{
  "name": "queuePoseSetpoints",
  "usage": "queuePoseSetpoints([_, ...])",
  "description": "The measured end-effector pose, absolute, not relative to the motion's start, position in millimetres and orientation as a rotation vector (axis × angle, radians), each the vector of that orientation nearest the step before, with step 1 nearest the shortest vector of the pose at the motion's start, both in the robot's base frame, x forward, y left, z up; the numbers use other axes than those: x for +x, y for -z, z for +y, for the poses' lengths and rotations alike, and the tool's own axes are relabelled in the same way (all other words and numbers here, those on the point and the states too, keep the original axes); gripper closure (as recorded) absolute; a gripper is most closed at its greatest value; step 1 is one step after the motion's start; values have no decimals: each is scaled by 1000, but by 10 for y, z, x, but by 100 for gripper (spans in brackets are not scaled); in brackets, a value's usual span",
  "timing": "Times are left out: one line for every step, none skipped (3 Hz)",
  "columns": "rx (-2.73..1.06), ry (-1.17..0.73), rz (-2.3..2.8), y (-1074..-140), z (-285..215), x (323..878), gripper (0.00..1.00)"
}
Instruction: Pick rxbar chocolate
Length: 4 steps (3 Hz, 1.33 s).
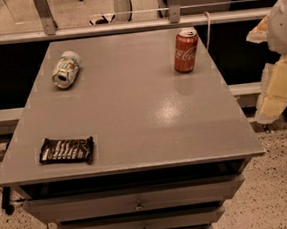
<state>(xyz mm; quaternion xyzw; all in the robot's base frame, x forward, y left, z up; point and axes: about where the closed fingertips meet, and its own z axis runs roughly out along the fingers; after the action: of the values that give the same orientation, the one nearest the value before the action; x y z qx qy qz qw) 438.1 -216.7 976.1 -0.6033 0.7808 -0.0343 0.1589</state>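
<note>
The rxbar chocolate point(66, 150) is a flat dark bar with pale lettering. It lies flat near the front left corner of the grey table top point(143, 111), its long side along the front edge. My gripper point(277, 87) shows at the right edge of the camera view, pale and yellowish, off the table's right side and raised. It is far from the bar and touches nothing on the table.
A red cola can point(185, 50) stands upright at the back right of the table. A green-and-white can point(66, 69) lies on its side at the back left. Drawers point(136, 200) sit below the front edge. A rail point(126, 26) runs behind the table.
</note>
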Motion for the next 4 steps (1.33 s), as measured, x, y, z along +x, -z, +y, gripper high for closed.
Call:
queuePoseSetpoints([-1725,98,2232,-9761,-2167,4381,0])
queuePoseSetpoints([-1723,84,2210,-9732,-2104,4409,0])
queuePoseSetpoints([-1712,-32,2132,-9524,-1768,4535,0])
queuePoseSetpoints([-1714,-213,1997,-9240,-1141,4714,0])
